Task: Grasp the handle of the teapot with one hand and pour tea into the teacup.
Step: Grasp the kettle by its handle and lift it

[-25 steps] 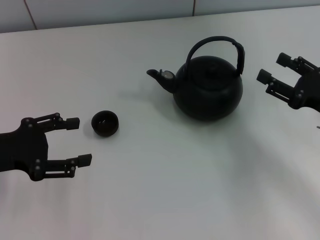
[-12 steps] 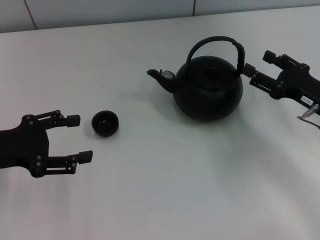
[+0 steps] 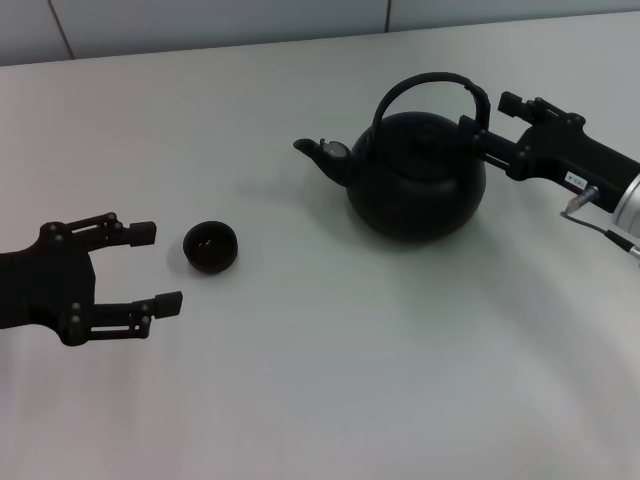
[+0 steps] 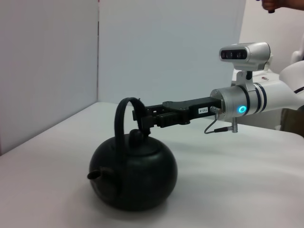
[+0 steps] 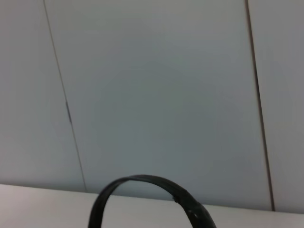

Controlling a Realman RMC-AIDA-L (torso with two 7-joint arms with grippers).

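Observation:
The black teapot (image 3: 415, 180) stands upright on the white table, spout pointing left toward the teacup. Its arched handle (image 3: 425, 80) stands up over the lid. My right gripper (image 3: 485, 115) is open at the handle's right end, one finger on each side of it, not closed on it. The left wrist view shows the teapot (image 4: 133, 178), the handle (image 4: 119, 114) and the right gripper (image 4: 142, 116) reaching it from the side. The handle's arch (image 5: 142, 183) shows in the right wrist view. The small dark teacup (image 3: 210, 247) sits left of the pot. My left gripper (image 3: 157, 267) is open just left of the cup.
The white table (image 3: 330, 380) ends at a tiled wall (image 3: 200, 20) behind the pot. The right arm's silver wrist and cable (image 3: 600, 205) lie to the right of the pot.
My right gripper has moved left from beside the pot until its fingers straddle the handle's right end. The left gripper, teacup and teapot have barely moved.

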